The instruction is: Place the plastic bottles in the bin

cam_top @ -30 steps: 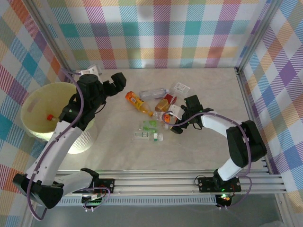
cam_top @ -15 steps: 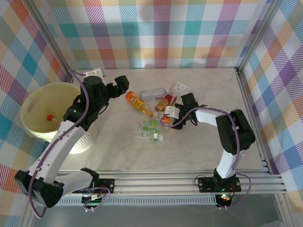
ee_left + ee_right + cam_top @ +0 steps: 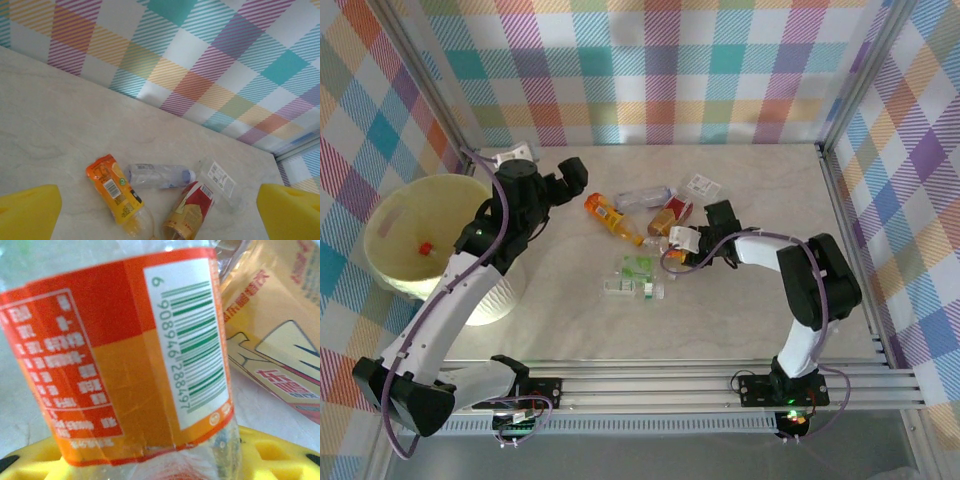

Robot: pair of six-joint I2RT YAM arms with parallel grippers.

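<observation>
Top view, right gripper (image 3: 683,245): it has pushed in from 3 o'clock to the edge of the plastic bottles (image 3: 640,266) heaped mid-table.
Top view, left gripper (image 3: 566,174): spread wide, hovering at 10 o'clock of the heap, hardly moved.
Top view, bin (image 3: 382,215): at 9 o'clock, well apart from the heap; a small red thing (image 3: 423,246) lies inside.
Left wrist view, fingers (image 3: 30,214): far apart with nothing between them; bottles lie on the table (image 3: 60,125) beyond.
Right wrist view, orange-labelled bottle (image 3: 120,365): against the yellow pad (image 3: 270,447) at 6 o'clock. The jaws have drawn in around it, but whether they pinch it yet I cannot tell.
Meaning: a pickup is beginning, I'd judge; the carry to the bin remains.
</observation>
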